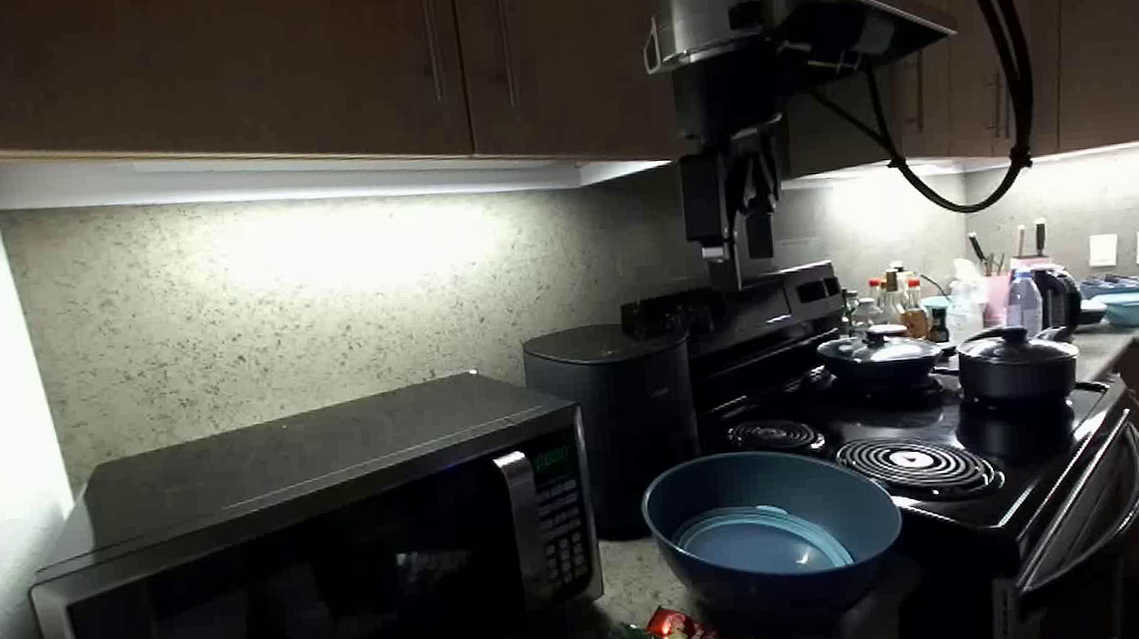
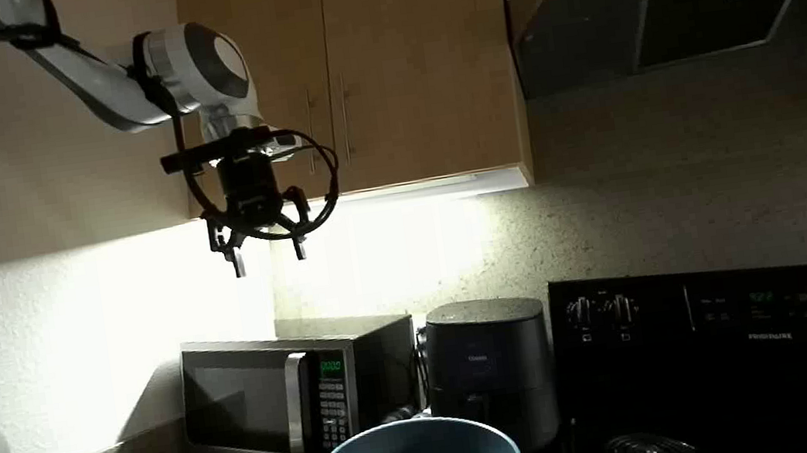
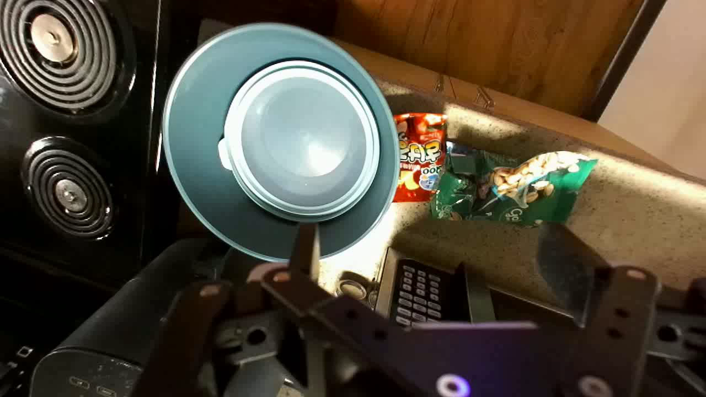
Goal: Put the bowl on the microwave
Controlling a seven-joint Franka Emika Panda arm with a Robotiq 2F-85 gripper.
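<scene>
The large blue bowl (image 1: pixel 721 484) stands upright on the counter between the microwave and the stove. It also shows in an exterior view (image 2: pixel 416 439) and in the wrist view (image 3: pixel 201 110). A lighter blue round lidded container or dish (image 3: pixel 303 138) lies inside it. The dark microwave (image 1: pixel 308 453) stands against the wall, its door shut; it also shows in an exterior view (image 2: pixel 240 404) and partly in the wrist view (image 3: pixel 419 292). My gripper (image 2: pixel 270 261) is open and empty, high above the microwave and bowl. In the wrist view the gripper (image 3: pixel 433 237) has one fingertip overlapping the bowl's rim.
A black air fryer (image 1: pixel 616 416) stands between microwave and stove (image 1: pixel 945 524), behind the bowl. A red snack bag (image 3: pixel 422 160) and a green nut bag (image 3: pixel 513 187) lie beside the bowl. Upper cabinets (image 2: pixel 421 60) hang above. A pan (image 1: pixel 878 358) and a lidded pot (image 1: pixel 1019 373) sit on the stove.
</scene>
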